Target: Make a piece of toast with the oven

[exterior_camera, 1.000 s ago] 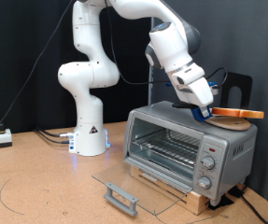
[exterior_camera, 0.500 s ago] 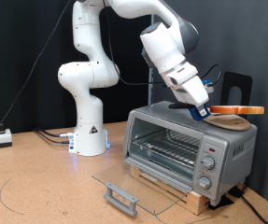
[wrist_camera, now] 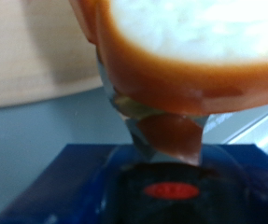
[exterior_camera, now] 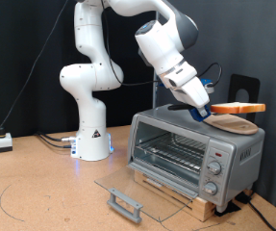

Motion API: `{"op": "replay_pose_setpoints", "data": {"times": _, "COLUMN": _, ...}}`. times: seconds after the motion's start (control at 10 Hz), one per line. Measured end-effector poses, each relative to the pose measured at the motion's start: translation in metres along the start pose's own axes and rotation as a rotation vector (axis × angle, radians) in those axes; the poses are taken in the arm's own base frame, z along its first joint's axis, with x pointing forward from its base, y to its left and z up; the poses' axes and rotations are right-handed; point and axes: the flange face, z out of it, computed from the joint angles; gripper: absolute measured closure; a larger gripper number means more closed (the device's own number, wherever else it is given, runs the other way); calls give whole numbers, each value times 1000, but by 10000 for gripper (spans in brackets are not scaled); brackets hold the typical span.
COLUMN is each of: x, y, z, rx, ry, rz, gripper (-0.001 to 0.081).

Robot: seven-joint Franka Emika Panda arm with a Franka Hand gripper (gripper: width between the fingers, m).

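Observation:
The silver-grey toaster oven (exterior_camera: 197,152) stands on a wooden block at the exterior view's right. Its glass door (exterior_camera: 138,195) is dropped open and the wire rack inside is bare. My gripper (exterior_camera: 211,109) is above the oven's top and is shut on the black handle of a spatula carrying the piece of toast (exterior_camera: 239,109), held level just above the round wooden board (exterior_camera: 233,124) that lies on the oven. In the wrist view the toast (wrist_camera: 185,42) fills the frame with its pale face and orange-brown crust, resting on the spatula's metal blade.
The robot's white base (exterior_camera: 91,135) stands at the oven's left. A black stand (exterior_camera: 245,89) rises behind the board. A small white box (exterior_camera: 1,142) with cables lies at the far left on the brown tabletop (exterior_camera: 41,188).
The gripper has moved up and to the exterior view's left with the toast, lifting it off the round board.

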Motion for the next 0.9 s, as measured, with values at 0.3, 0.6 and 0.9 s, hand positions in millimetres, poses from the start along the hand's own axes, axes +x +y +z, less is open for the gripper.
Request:
{"op": "replay_pose_setpoints", "data": {"times": 0.3, "x": -24, "y": 35, "z": -21, "rx": 28, "ry": -29, "rz": -20, "gripper": 394}}
{"op": "replay_pose_setpoints", "data": {"times": 0.6, "x": -46, "y": 70, "z": -49, "rx": 62, "ry": -27, "rz": -29, "gripper": 394}}
{"op": "replay_pose_setpoints", "data": {"times": 0.9, "x": -72, "y": 104, "z": -79, "rx": 103, "ry": -41, "rz": -81, "gripper": 394}}
